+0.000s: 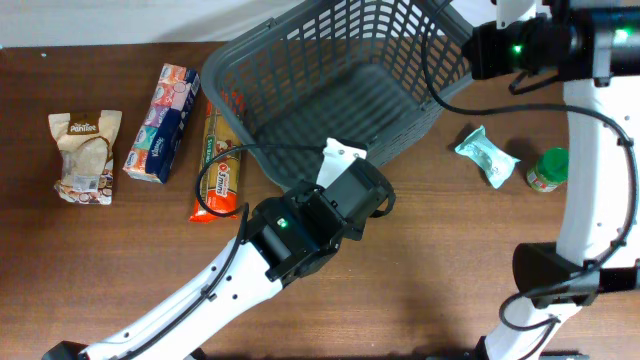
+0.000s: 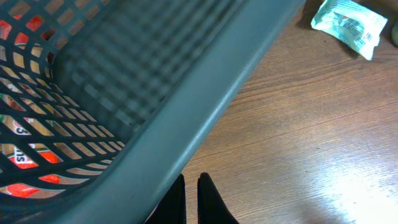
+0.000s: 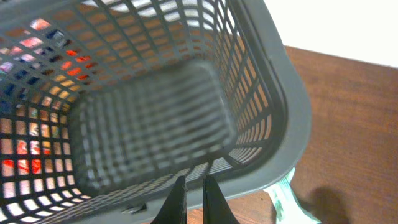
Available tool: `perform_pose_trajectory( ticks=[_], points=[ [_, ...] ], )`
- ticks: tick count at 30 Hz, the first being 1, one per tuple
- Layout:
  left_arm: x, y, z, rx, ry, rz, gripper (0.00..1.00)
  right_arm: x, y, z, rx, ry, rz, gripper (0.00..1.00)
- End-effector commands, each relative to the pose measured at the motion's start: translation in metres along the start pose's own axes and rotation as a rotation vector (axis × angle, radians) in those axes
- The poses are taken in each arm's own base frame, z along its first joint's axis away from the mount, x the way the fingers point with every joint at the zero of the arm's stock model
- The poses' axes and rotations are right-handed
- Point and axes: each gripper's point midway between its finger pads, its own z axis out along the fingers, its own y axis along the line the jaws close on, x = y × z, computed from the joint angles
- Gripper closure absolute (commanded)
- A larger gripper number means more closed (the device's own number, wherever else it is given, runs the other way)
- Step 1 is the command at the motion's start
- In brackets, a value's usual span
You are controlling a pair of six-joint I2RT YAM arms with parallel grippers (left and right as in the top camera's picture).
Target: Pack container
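Dark grey container (image 1: 340,45) is resting on wooden table (image 1: 450,260); left gripper (image 2: 191,200) and right gripper (image 3: 194,200) are hovering at its rim, both clenched, grasping nothing.

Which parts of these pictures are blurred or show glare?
Left wrist view: the container's lattice wall is blurred, and pale glare lies on the table at lower right. Right wrist view: the container's floor is soft, its rim sharper. Overhead view: sharp, evenly lit.

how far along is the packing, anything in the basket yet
Nothing done: the basket looks empty. In hand: nothing; left gripper and right gripper are shut at its rim. Still to pack: snack bag, tissue pack, pasta packet, teal packet and jar all sit on the table.
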Motion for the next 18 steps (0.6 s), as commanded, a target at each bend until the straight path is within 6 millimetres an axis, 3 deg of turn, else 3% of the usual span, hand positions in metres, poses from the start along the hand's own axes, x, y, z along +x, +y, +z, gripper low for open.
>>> perform_pose_trajectory(
  ticks=[1, 10, 18],
  points=[
    [-0.009, 0.005, -0.004, -0.032, -0.034, -0.015, 0.98, 0.005, -0.003, 0.015, 0.019, 0.043, -0.017, 0.96],
    [-0.008, 0.005, -0.001, -0.035, -0.028, -0.02, 0.98, 0.014, -0.006, 0.035, 0.008, 0.096, -0.015, 0.96],
    [-0.005, 0.002, 0.004, -0.035, -0.012, -0.047, 0.98, 0.029, -0.009, 0.067, -0.02, 0.173, -0.015, 0.96]
  ],
)
